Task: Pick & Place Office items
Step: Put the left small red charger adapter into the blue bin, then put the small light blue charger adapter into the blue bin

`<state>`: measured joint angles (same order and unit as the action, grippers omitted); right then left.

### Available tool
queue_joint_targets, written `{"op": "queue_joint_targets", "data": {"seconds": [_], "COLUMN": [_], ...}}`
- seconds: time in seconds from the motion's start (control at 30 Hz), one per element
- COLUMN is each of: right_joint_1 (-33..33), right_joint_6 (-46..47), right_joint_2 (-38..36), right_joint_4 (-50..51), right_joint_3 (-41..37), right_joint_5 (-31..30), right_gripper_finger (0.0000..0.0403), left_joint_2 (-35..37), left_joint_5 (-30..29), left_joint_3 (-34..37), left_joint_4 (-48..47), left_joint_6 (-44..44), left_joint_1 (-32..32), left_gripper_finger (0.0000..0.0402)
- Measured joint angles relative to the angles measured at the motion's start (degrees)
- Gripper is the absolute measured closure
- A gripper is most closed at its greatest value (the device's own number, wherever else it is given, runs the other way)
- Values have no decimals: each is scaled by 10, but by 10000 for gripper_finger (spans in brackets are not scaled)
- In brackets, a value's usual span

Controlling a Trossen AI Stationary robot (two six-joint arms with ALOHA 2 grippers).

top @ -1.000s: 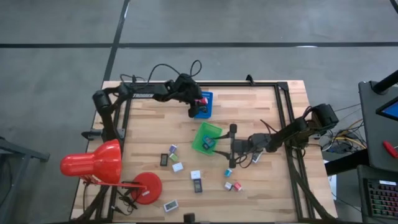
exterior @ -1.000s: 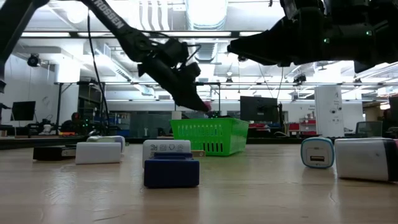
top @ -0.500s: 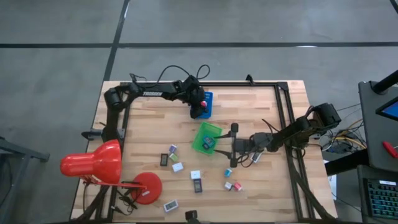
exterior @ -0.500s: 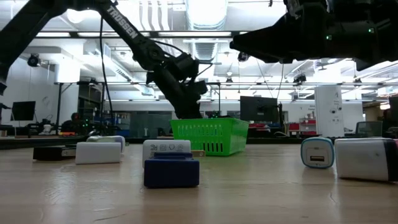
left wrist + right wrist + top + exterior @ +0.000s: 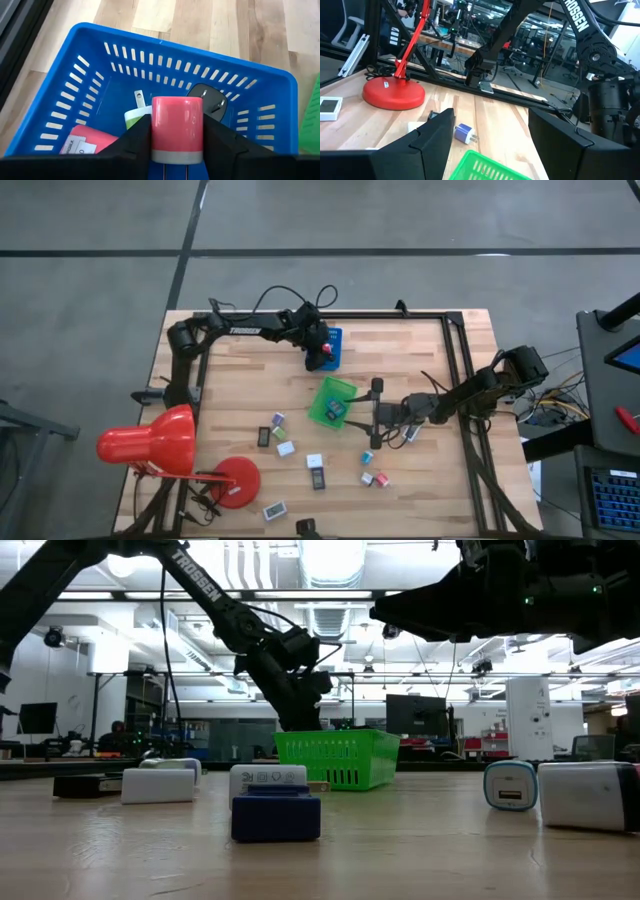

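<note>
My left gripper is shut on a pink-red cube with a grey end, low inside the blue tray at the table's far side. In that tray lie a flat pink piece, a white-green plug piece and a dark grey plug. The green tray stands mid-table with small pieces in it. Several other office items lie loose on the wood. My right gripper hovers level and open, just right of the green tray, with nothing between its fingers. My left gripper pinches the cube's two opposite sides between its two fingers. The fingers come slanting down from the table's left. The cube sits with its pink face toward the camera, over the pieces on the blue tray's floor; whether it touches them I cannot tell.
A red desk lamp with its round base stands at the near left corner. A black frame runs along the table's far and right edges. In the low view, small chargers stand close in front of the green tray.
My left gripper has sunk with the pink-red cube into the blue tray, tipping steeper as it went down; over the last half second it has kept still. In the low view its fingers have dropped behind the green tray's rim.
</note>
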<state>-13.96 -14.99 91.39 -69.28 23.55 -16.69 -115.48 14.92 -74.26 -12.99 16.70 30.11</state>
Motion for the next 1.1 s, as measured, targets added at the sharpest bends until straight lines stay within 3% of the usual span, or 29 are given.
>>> {"op": "queue_joint_targets", "data": {"seconds": [0.07,0.23,0.33,0.87,1.1], "right_joint_1": [0,0,0,0,0], "right_joint_6": [0,0,0,0,5], "right_joint_2": [0,0,0,0,0], "right_joint_4": [0,0,0,0,17], "right_joint_3": [0,0,0,-2,-2], "right_joint_5": [0,0,0,-4,-15], "right_gripper_finger": [156,156,156,156,156], "left_joint_2": [0,0,0,59,85], "left_joint_5": [0,0,3,10,78], "left_joint_3": [0,0,0,1,5], "left_joint_4": [0,0,-1,-9,-6], "left_joint_6": [-2,-2,9,40,55], "left_joint_1": [0,0,0,-2,-10], "left_gripper_finger": [266,201,184,178,178]}}
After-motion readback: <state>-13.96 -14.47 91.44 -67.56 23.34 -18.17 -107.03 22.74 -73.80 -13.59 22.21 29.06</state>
